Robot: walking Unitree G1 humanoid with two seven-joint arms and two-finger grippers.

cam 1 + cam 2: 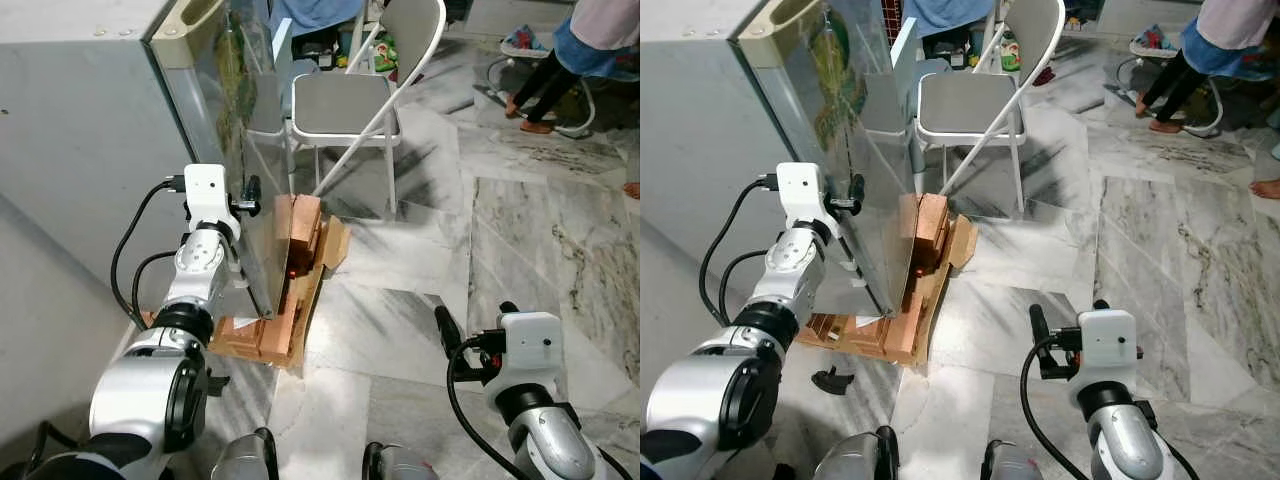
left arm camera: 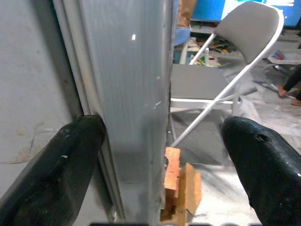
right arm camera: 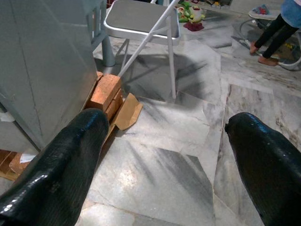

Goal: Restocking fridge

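1. The left gripper [image 2: 162, 155] is raised at the free vertical edge of the fridge door [image 1: 225, 130]. In the left wrist view its two black fingers [image 2: 56, 165] are spread wide, one on each side of the door's edge, neither clearly touching it.
2. The door edge runs upright, top to bottom, and passes straight between the spread fingers. That is the relation the next move depends on: the fingers straddle the edge across its thickness, so closing them would likely pinch the door, ready to swing it.
3. The fridge [image 1: 80, 150] is a tall grey cabinet on the robot's left. Its reflective door lies flush against the cabinet front, seemingly shut; the inside of the fridge cannot be seen.
4. The right gripper [image 3: 160, 155] hangs low on the robot's right, well apart from the fridge, its fingers also spread with nothing between them, pointing over the marble floor [image 1: 520, 250].
5. The left arm is clearly the nearer one to the door.
6. The fridge rests on bricks [image 1: 300, 235] and flattened cardboard [image 1: 335, 245] just below the door.
7. Beyond the door stands a grey folding chair [image 1: 345, 105].
8. A person's legs [image 1: 535, 90] are at the far right of the room.
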